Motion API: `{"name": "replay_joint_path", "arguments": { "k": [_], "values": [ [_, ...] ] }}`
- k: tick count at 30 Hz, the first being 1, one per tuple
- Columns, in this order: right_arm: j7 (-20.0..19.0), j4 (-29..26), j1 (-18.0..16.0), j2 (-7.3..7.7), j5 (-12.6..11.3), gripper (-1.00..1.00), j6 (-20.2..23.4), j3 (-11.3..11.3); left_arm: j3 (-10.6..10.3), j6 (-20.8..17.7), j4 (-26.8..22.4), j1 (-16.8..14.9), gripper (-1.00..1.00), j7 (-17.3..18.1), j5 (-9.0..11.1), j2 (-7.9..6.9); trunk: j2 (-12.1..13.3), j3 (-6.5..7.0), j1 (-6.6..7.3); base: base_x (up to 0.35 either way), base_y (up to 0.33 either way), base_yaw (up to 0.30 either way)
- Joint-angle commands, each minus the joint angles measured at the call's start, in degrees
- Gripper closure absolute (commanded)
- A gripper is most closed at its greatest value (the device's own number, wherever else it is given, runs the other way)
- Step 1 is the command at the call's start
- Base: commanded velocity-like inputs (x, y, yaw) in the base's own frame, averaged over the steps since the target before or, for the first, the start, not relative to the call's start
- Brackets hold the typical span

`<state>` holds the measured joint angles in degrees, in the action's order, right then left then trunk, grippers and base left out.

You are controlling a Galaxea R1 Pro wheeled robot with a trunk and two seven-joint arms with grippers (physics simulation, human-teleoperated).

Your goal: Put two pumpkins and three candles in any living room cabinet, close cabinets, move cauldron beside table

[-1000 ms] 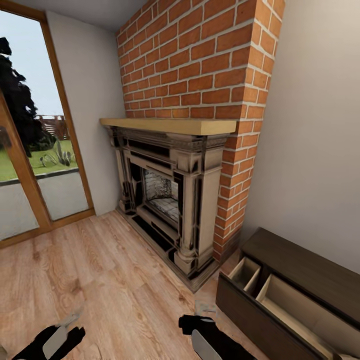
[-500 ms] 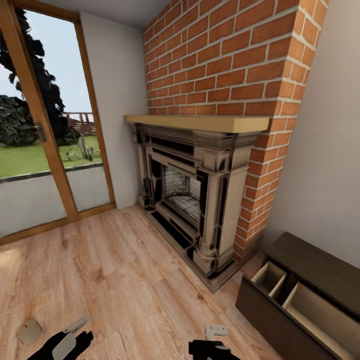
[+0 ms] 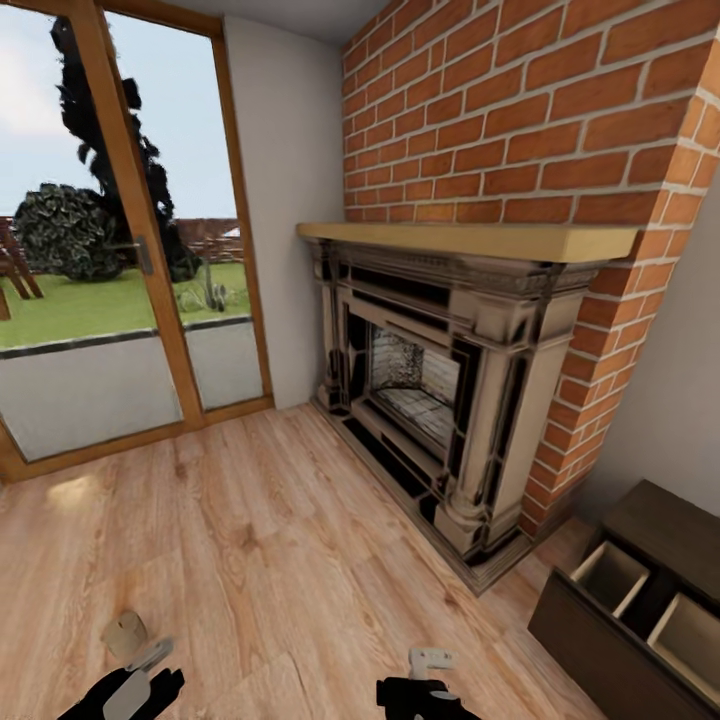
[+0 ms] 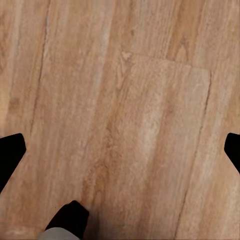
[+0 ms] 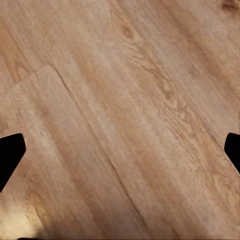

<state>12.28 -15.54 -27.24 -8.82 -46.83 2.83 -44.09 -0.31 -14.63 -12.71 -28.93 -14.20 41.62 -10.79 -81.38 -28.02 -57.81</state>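
Camera panned left; candle (image 3: 124, 633) entered, unlabelled.

Matt pale wood floor (image 3: 280, 540), rough red brick chimney (image 3: 520, 120), smooth dark wood cabinet (image 3: 600, 640), glass door (image 3: 90, 300).

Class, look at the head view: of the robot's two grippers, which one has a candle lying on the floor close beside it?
The left gripper: a stubby beige candle lies on the wooden floor just beyond it. The right gripper has bare planks around it.

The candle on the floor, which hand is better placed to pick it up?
Probably the left hand: the candle sits on the floor just beside it, while the right hand is farther off, toward the cabinet.
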Motion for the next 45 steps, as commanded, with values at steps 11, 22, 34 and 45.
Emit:
{"name": "replay_joint_path", "arguments": {
  "k": [11,22,34,45],
  "values": [
    [0.4,-0.2,-0.1,-0.04,-0.3,-1.00,0.2,-0.5,0.0,-0.3,-0.2,0.0,-1.00,-0.3,0.1,0.01,0.0,-0.87,-0.01,0.171,0.282,0.178],
    [0.3,-0.4,0.0,0.05,-0.3,-1.00,-2.3,-0.6,0.0,-0.3,-0.1,0.0,-1.00,-0.3,0.0,-0.06,0.0,-1.57,-0.01,0.261,0.202,0.157],
    [0.2,-0.4,0.0,0.11,-0.3,-1.00,-3.8,-0.6,-0.1,-0.3,-0.1,0.0,-1.00,-0.3,0.0,-0.02,0.0,-1.62,-0.01,0.282,0.200,0.145],
    [0.0,-0.4,0.0,0.12,-0.3,-1.00,-3.8,-0.6,-0.4,-0.3,0.0,0.1,-1.00,-0.3,0.0,0.03,0.0,-1.62,-0.01,0.281,0.064,0.201]
  ]
}}
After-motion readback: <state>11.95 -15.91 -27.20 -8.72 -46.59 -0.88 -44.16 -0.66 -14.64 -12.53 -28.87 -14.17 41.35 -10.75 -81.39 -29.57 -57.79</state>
